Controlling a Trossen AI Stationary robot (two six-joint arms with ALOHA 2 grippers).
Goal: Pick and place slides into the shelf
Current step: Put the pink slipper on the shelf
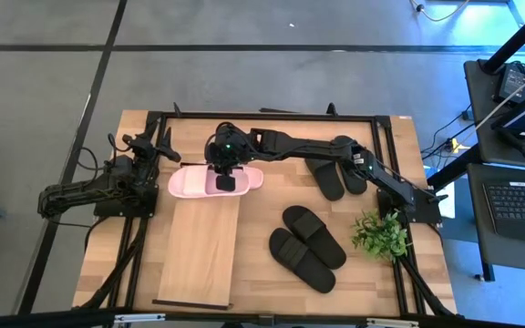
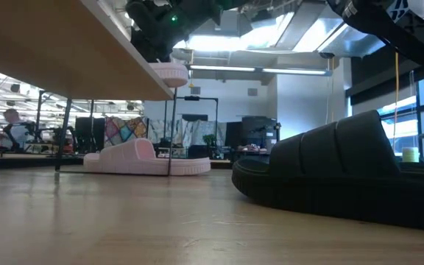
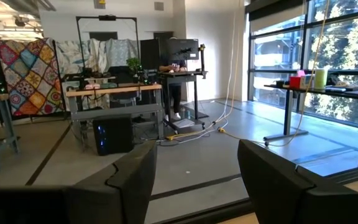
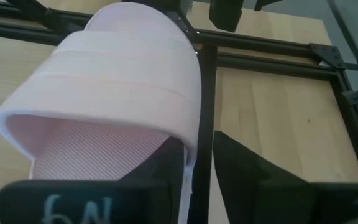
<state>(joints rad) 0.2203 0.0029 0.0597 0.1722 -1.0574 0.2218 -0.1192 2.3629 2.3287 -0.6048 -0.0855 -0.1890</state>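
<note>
The pink slide [image 4: 110,93] looks like soft matt foam with a textured footbed, the shelf [image 1: 199,246] is smooth pale wood, and the black slides [image 1: 308,248] look matt.

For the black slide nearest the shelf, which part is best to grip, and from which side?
Grip the broad strap of that black slide from above. It lies flat, sole down, and the strap arches over the footbed, so one finger can probably slip under it. The right end effector is busy with a pink slide.
</note>
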